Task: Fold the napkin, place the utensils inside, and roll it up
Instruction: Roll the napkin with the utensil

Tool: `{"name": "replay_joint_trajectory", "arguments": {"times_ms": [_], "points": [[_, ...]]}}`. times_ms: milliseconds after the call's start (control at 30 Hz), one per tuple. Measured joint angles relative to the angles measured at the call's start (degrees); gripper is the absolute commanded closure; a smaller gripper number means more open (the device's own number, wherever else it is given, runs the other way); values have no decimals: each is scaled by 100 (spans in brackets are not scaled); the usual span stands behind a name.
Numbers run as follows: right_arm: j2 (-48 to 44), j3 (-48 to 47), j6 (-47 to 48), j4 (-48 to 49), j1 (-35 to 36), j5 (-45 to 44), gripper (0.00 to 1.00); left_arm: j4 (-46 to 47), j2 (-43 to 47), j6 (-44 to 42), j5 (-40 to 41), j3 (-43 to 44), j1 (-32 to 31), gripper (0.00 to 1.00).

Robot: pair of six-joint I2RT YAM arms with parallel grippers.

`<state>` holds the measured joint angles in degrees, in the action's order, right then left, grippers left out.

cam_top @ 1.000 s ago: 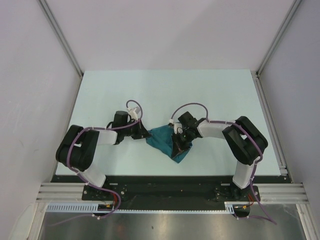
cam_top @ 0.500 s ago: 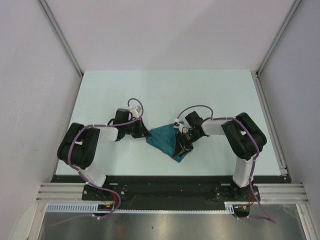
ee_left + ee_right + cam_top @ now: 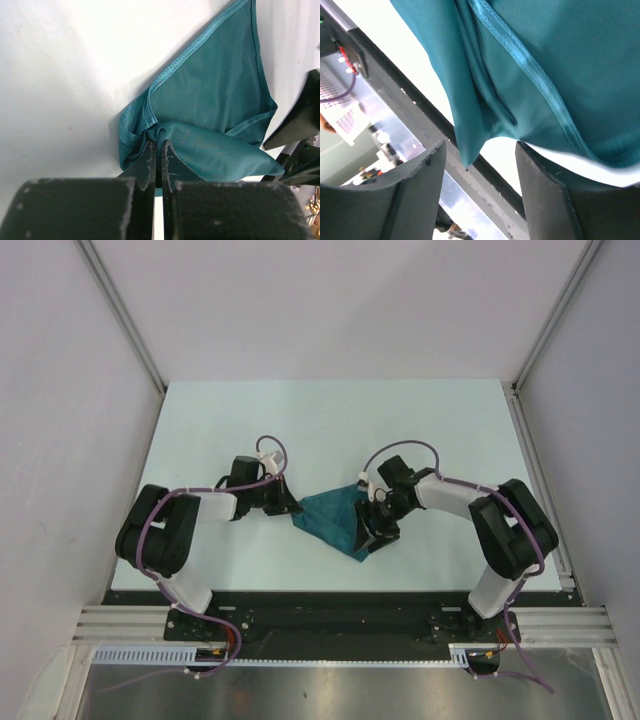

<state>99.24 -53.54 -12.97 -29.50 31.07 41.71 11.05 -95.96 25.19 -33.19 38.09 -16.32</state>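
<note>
The teal napkin (image 3: pixel 332 518) lies folded into a rough triangle near the table's front middle, its point toward the front edge. My left gripper (image 3: pixel 158 145) is shut on the napkin's bunched left corner (image 3: pixel 152 131). At the napkin's right side my right gripper (image 3: pixel 378 527) stands open, its fingers (image 3: pixel 542 175) apart, with the napkin's loose edge (image 3: pixel 470 135) drooping between them untouched. The utensils are hidden from every view.
The pale table (image 3: pixel 200 430) ends at a black front rail (image 3: pixel 330 602) just below the napkin's tip. White walls stand on both sides, with a metal frame strip (image 3: pixel 540 480) along the right edge.
My right gripper has opened and let go of the napkin's right part, and its arm has drawn back to the right. The left gripper has kept its hold.
</note>
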Motion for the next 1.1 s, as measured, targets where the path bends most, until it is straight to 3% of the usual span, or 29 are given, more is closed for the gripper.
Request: {"name": "replay_joint_trajectory", "arguments": {"times_ms": [167, 400, 667, 1100], "points": [[-516, -546, 125, -702, 22, -704, 33, -2, -2, -11, -2, 2, 0, 100], [-1108, -1305, 157, -610, 693, -1438, 32, -9, -9, -24, 0, 17, 0, 100], [-385, -1436, 116, -315, 1342, -1744, 32, -11, -33, -24, -2, 39, 0, 100], [9, -1436, 125, -236, 1375, -1996, 33, -46, -44, -26, -2, 66, 0, 100]]}}
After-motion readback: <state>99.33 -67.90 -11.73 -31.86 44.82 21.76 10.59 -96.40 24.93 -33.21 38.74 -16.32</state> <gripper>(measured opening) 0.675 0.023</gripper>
